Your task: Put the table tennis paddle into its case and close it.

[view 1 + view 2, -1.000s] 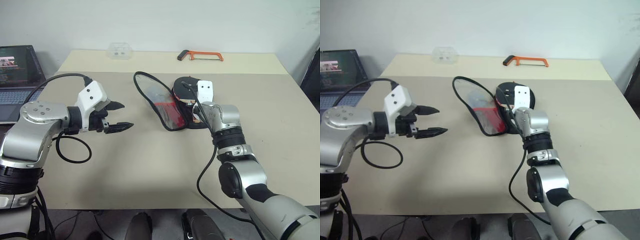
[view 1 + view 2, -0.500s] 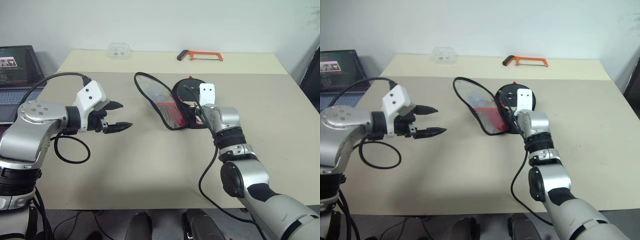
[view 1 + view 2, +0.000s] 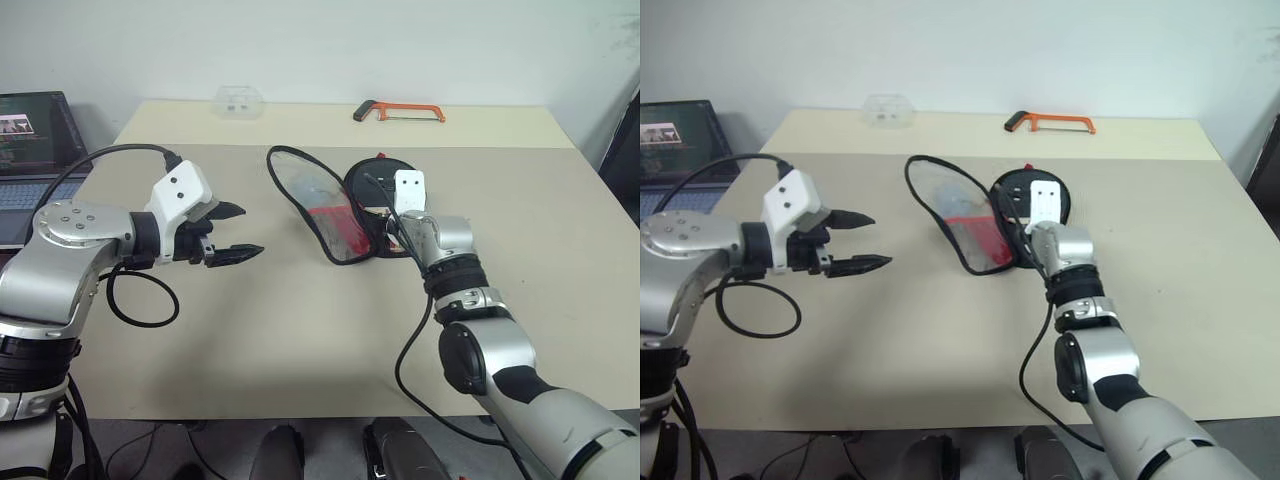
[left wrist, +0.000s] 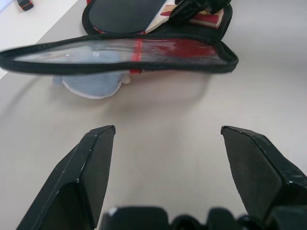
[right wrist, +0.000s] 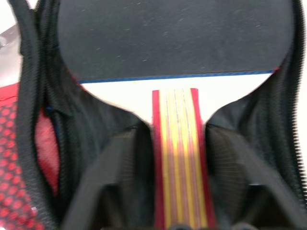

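Beige table [image 3: 300, 330] against white wall [image 3: 320, 50], laptop [image 3: 30, 140] alongside.

The table tennis paddle [image 5: 172, 38] lies in the case [image 3: 335, 215] (lid open).

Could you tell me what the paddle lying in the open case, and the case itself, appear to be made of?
The round black-faced table tennis paddle with striped handle looks like matte, finely grained rubber over pale wood; the handle shows red and yellow lengthwise stripes, probably laminated wood. The open black zip case with red mesh seems woven fabric: toothed zipper edge, red netting, and a glossy, seemingly clear plastic panel on the raised flap.
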